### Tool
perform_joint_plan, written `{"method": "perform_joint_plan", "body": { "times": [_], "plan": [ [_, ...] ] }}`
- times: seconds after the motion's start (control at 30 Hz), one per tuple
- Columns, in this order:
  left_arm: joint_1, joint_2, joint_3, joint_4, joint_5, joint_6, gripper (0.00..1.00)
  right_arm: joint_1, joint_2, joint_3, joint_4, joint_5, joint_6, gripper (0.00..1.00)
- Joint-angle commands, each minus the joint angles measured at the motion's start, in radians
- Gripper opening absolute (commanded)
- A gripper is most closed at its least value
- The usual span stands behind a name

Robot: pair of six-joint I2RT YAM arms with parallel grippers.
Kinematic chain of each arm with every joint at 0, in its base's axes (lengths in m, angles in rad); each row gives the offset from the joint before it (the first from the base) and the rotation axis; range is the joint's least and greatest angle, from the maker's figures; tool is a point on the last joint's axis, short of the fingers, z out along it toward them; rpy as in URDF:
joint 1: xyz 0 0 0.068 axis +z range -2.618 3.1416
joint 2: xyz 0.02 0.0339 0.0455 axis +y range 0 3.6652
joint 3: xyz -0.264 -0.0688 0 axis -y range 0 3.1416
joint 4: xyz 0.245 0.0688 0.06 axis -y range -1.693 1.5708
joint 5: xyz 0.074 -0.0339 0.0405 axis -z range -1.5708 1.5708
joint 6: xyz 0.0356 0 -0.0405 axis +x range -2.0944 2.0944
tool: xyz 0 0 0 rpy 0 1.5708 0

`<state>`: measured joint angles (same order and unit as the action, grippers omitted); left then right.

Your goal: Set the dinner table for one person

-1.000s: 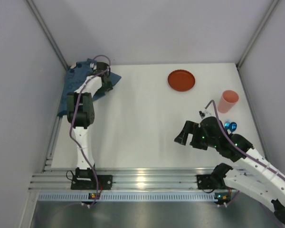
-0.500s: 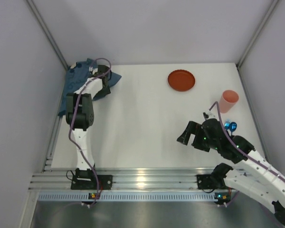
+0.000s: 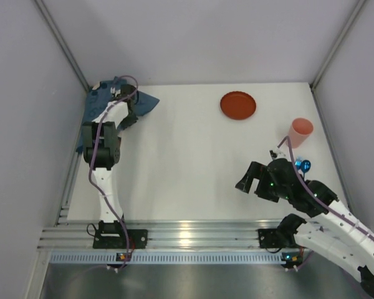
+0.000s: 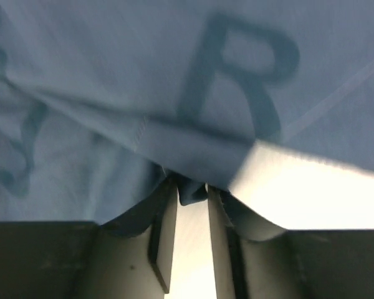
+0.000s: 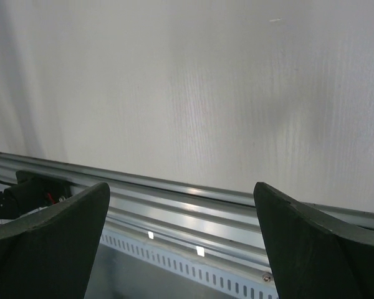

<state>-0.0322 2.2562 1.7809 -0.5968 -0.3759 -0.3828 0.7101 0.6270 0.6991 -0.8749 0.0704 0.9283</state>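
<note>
I find left tool (image 4: 190, 193) clamped on blue mat (image 4: 143, 81) fold, left of red plate (image 3: 238, 104), presumably to spread it; right tool (image 5: 181, 193) gapes empty, nearside of plate.

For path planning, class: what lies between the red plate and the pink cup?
Bare dinner table only, between red plate and pink cup, per the top view.

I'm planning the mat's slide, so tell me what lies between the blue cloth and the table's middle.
Nothing visible. The left gripper pinches the blue cloth at the far-left corner; the red plate and pink cup sit off to the right of that path.
</note>
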Motion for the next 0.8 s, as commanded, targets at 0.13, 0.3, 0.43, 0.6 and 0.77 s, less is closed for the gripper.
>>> {"method": "perform_joint_plan", "body": {
  "times": [0.13,0.3,0.43,0.6,0.77],
  "plan": [
    [0.087,0.151,0.126,-0.103,0.118,0.042,0.00,-0.009,-0.039,0.013,-0.095,-0.007,0.007,1.00],
    [0.060,0.034,0.071,-0.112,0.176,0.030,0.00,-0.008,-0.044,0.042,-0.114,0.011,-0.016,1.00],
    [-0.079,-0.153,-0.030,-0.130,0.195,0.038,0.00,-0.008,-0.015,0.091,-0.122,0.052,-0.071,1.00],
    [-0.311,-0.412,-0.161,-0.219,0.175,-0.016,0.00,-0.009,0.033,0.155,-0.119,0.101,-0.138,1.00],
    [-0.602,-0.515,-0.215,-0.316,0.232,-0.197,0.00,-0.011,0.091,0.177,-0.116,0.134,-0.175,1.00]
  ]
}}
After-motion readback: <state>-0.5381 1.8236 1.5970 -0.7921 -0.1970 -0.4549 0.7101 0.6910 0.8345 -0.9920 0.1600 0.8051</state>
